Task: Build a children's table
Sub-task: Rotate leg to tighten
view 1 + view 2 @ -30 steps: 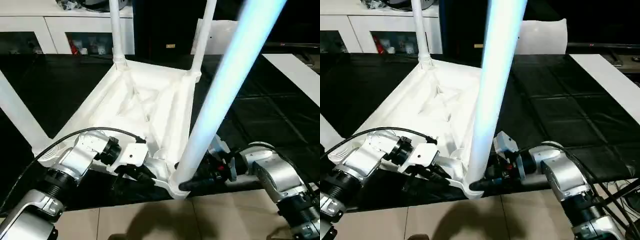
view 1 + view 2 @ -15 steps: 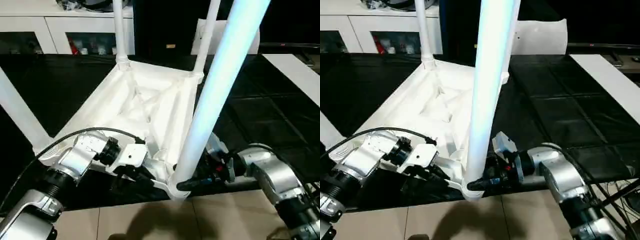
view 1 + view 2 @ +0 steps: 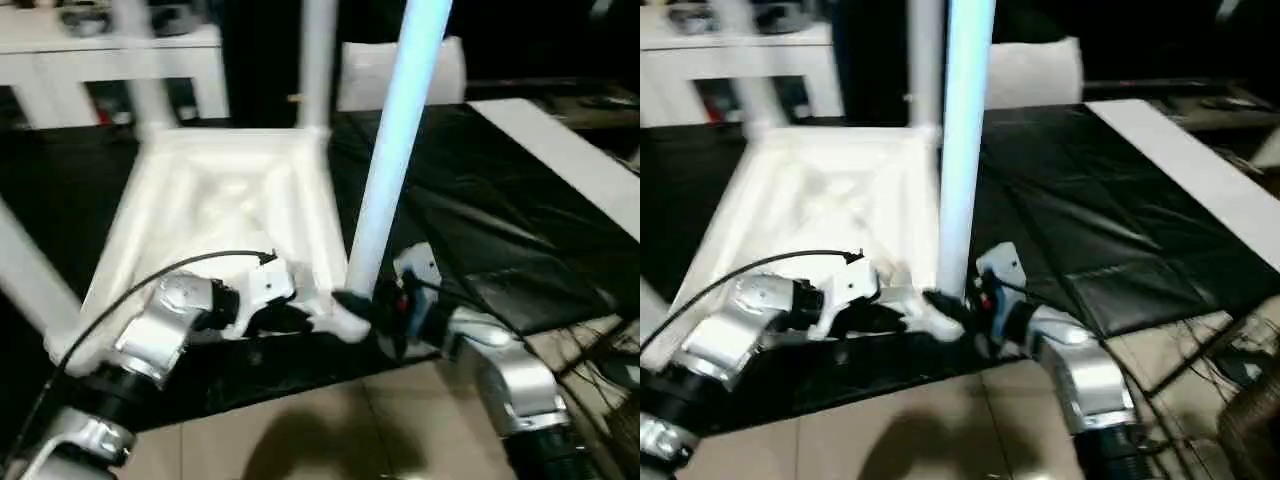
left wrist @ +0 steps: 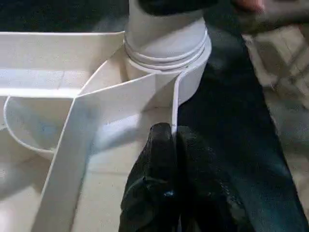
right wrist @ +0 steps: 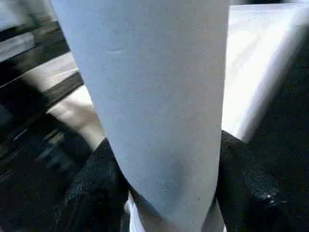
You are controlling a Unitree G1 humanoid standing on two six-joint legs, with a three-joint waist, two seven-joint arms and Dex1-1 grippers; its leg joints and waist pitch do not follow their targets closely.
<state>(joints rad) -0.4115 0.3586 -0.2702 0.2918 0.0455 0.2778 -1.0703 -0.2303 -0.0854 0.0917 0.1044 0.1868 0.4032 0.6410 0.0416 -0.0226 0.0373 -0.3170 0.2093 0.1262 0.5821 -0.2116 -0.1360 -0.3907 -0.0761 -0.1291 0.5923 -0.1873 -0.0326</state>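
The children's table lies upside down on a black mat, its white ribbed top (image 3: pixel 220 190) facing up with legs rising from the corner sockets. The near-right leg (image 3: pixel 390 150) looks bluish and stands in its socket (image 4: pixel 166 48). My left gripper (image 3: pixel 300 318) is shut on the top's thin rim beside that socket, its black fingers (image 4: pixel 161 159) pinching the wall. My right gripper (image 3: pixel 358 300) is shut on the base of this leg, with one finger (image 5: pixel 91 193) on each side of it.
A white cabinet (image 3: pixel 60 50) and a white cushion-like bag (image 3: pixel 370 75) stand at the back. The black mat (image 3: pixel 480 200) stretches right to a white strip (image 3: pixel 560 150). Tiled floor (image 3: pixel 300 430) lies in front, with cables (image 3: pixel 600 350) at the right.
The whole picture has shifted, so the camera moved. The near-right leg leans less to the right and stands more upright. Both grippers keep their holds.
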